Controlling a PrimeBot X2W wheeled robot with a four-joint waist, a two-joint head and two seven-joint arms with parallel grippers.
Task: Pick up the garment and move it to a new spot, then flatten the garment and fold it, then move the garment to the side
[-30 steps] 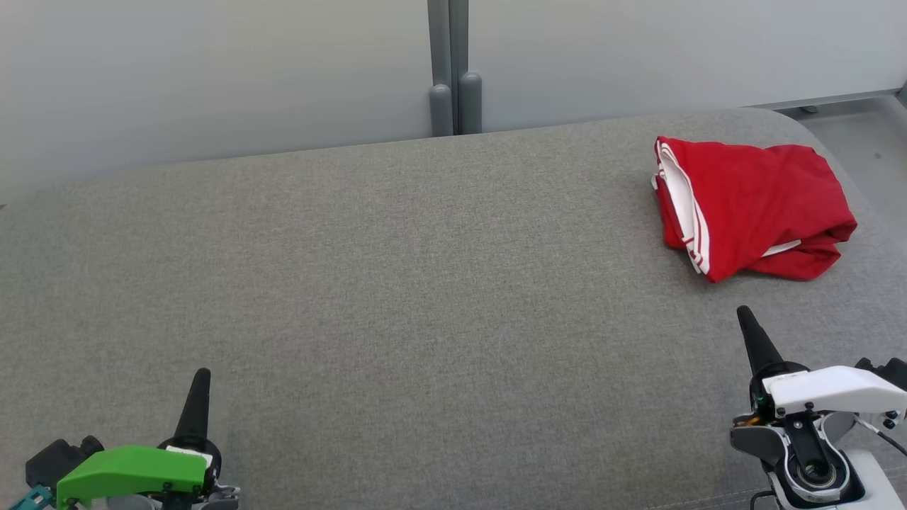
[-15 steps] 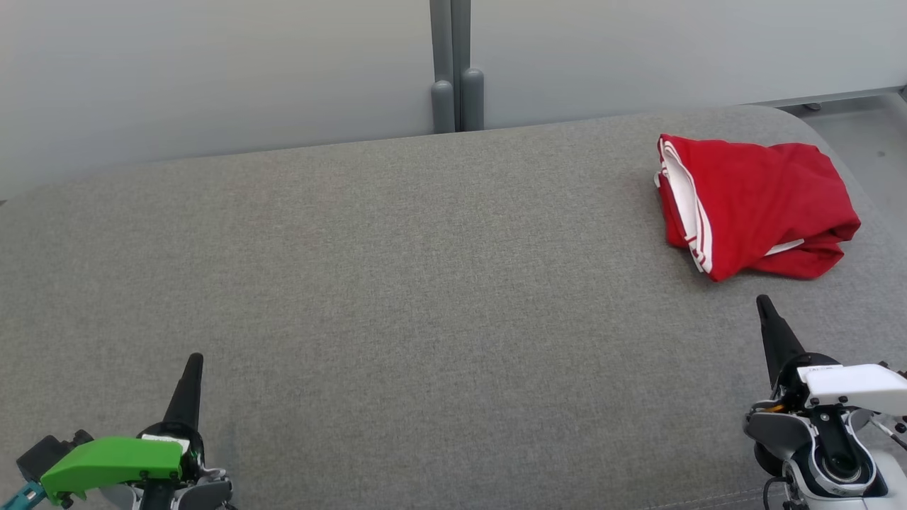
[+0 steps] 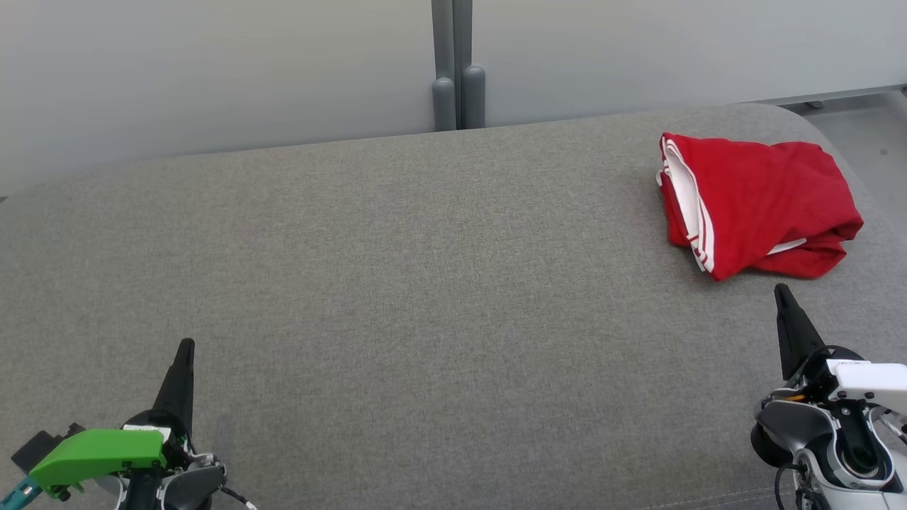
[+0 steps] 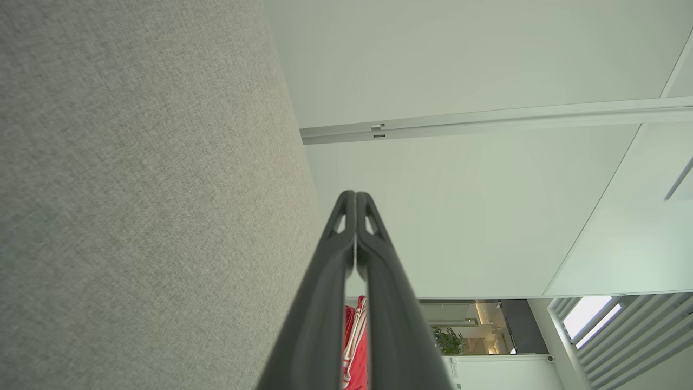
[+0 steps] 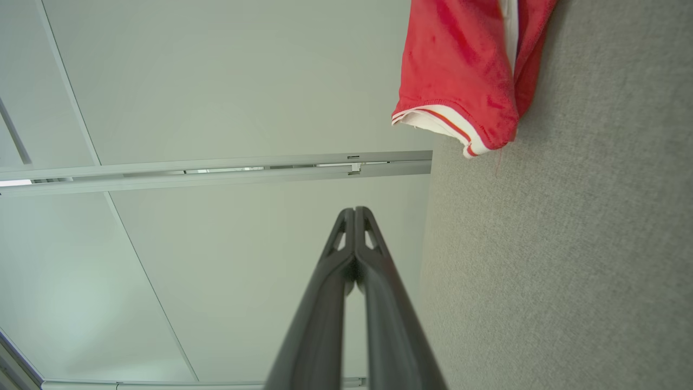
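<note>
Grey fabric-covered tabletop [image 3: 425, 283] holds the red, white-trimmed cloth garment [image 3: 758, 205] folded at two o'clock, apparently already set aside. Left end effector [image 3: 186, 345] at seven and right end effector [image 3: 781, 289] at five are pinched together, empty.

The garment [image 3: 758, 205] is bright red with white stripe trim along its edges. The couch surface [image 3: 397, 283] is a heathered grey weave. The left gripper [image 3: 186, 348] wears a green cover, the right gripper [image 3: 781, 292] a white one; both have dark fingers.
</note>
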